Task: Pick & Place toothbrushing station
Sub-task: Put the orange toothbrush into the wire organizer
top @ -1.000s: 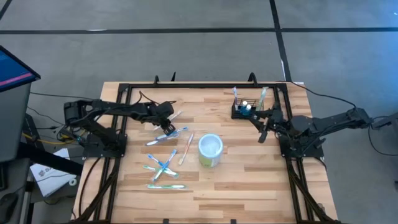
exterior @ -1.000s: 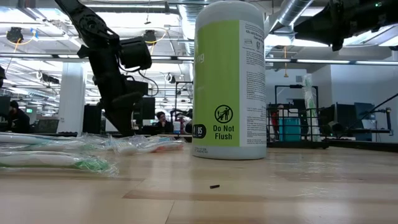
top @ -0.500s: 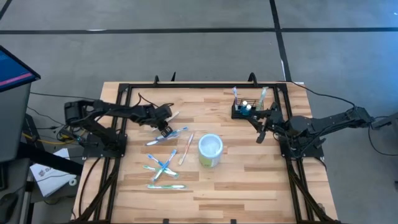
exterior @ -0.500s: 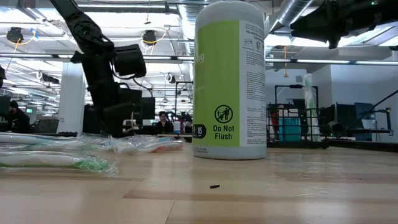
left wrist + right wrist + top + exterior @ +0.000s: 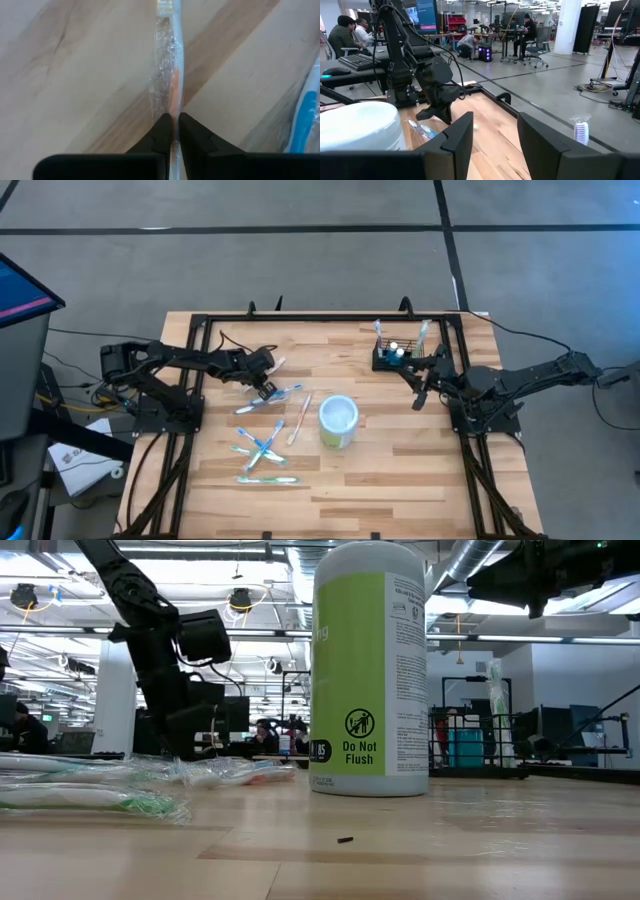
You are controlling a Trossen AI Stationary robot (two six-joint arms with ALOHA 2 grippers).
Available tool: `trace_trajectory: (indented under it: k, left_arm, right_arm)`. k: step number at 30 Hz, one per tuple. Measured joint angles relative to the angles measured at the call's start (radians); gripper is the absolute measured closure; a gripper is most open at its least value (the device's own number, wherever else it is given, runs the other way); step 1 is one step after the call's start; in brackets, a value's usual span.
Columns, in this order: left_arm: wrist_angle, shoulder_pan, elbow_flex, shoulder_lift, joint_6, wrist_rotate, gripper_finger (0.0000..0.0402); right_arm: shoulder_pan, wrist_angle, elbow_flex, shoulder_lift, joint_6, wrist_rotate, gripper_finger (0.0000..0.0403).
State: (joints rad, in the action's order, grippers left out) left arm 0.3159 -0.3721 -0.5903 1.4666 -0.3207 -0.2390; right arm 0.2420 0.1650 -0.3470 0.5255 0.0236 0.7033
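Wooden butcher-block counter (image 5: 400, 470) fills the overhead view, framed by black rails. Nearest the front edge, several clear-wrapped toothbrushes with blue and green handles (image 5: 262, 452) lie scattered on the left half. Just beyond them, near the middle, stands a white-and-pale-green round canister (image 5: 338, 421), which looms tall in the table-level view (image 5: 369, 670) with a "Do Not Flush" label.

Left of the canister, the left hand (image 5: 266, 383) is lowered to the counter. Its wrist view shows the two dark fingers (image 5: 162, 134) pinched narrowly onto a plastic-wrapped toothbrush with an orange handle (image 5: 169, 80), which lies flat on the wood. A blue-handled wrapped brush (image 5: 302, 117) lies just beside it.

On the right side, the right hand (image 5: 426, 383) is raised above the counter, its fingers (image 5: 457, 137) partly open and holding nothing.

Farther back, near the far right corner, sits the small black wire-mesh rectangular basket (image 5: 395, 361), just beyond the right hand and apart from it. Toothbrushes stand upright in it, along with small blue items.

Beyond the counter, the right wrist view shows seated people (image 5: 342, 35) at desks in an open workshop.
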Motion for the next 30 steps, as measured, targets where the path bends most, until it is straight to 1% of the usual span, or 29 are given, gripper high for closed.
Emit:
trace_trajectory:
  k: [4, 7, 11, 16, 24, 30]
  left_arm:
    - [-0.001, 0.002, 0.002, -0.018, -0.018, -0.015, 0.0395]
    - [-0.004, 0.009, 0.001, -0.046, -0.027, -0.015, 0.0394]
    - [-0.011, 0.024, 0.001, -0.111, -0.028, -0.015, 0.0395]
    - [-0.039, 0.044, 0.0, -0.223, -0.028, -0.015, 0.0395]
    - [-0.17, 0.09, -0.001, -0.386, -0.002, -0.015, 0.0395]
    - [-0.304, 0.121, -0.002, -0.432, 0.007, -0.011, 0.0394]
  right_arm:
    - [0.0, -0.004, 0.0, 0.0, 0.011, 0.0, 0.0258]
    - [0.0, -0.004, 0.0, 0.0, 0.011, 0.0, 0.0258]
    - [0.0, -0.004, 0.0, 0.0, 0.026, 0.0, 0.0258]
    - [0.0, -0.006, 0.0, 0.007, 0.029, 0.0, 0.0258]
    - [-0.003, 0.023, 0.0, 0.063, 0.029, 0.0, 0.0258]
    - [-0.002, 0.095, 0.0, 0.093, 0.029, 0.0, 0.0258]
